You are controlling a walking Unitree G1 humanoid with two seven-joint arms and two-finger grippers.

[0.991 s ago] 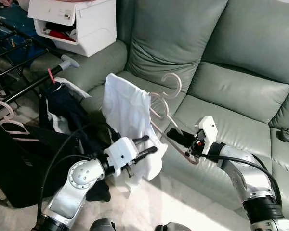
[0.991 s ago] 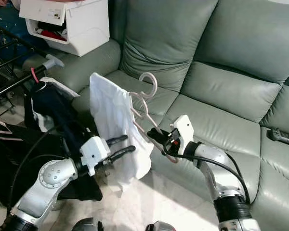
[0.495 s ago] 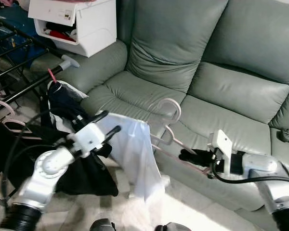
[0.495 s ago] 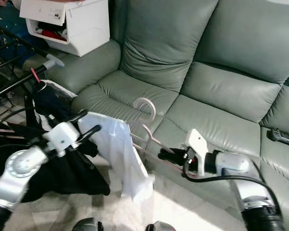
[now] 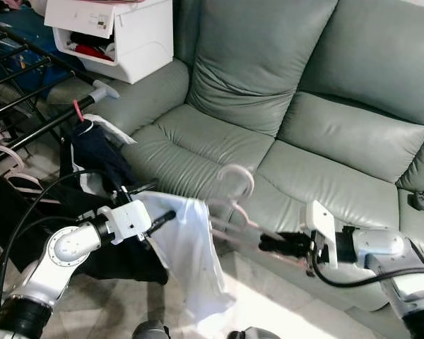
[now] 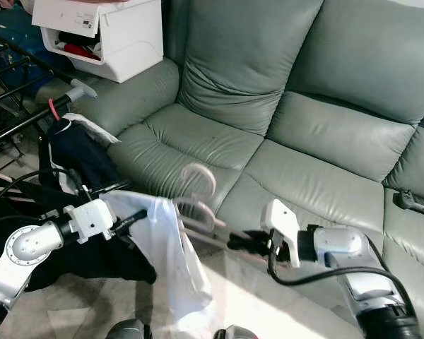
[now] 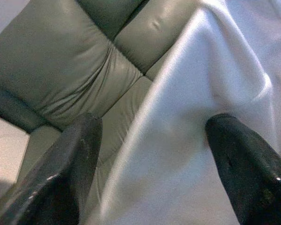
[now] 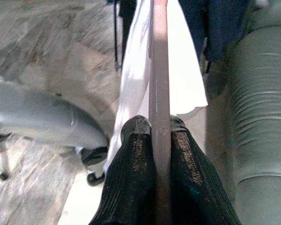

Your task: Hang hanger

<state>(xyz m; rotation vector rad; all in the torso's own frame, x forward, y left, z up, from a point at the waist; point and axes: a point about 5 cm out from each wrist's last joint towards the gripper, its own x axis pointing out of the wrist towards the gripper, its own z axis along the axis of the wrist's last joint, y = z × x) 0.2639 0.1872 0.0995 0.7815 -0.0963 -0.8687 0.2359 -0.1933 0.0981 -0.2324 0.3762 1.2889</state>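
Right gripper (image 5: 268, 244) being clamped on pink hanger (image 5: 234, 185), white shirt (image 5: 191, 261) being draped between spread fingers of left gripper (image 5: 155, 205), grey sofa (image 5: 325, 127) being faced.

Open seat: the sofa (image 5: 318, 134) cushions ahead lie bare, with free room above them.
Floor gap: pale floor (image 5: 268, 311) shows between the two arms, in front of the sofa edge.
Middle: the white garment (image 5: 191, 254) on the pink hanger (image 5: 233, 194) hangs between the left pincer (image 5: 152, 212) and the right pincer (image 5: 268, 244), blocking a straight pass across.
Left side: the black drying rack (image 5: 35, 92) with dark clothes (image 5: 92, 152) crowds the way there.
Far left corner: a white box (image 5: 116, 35) sits beside the sofa arm.
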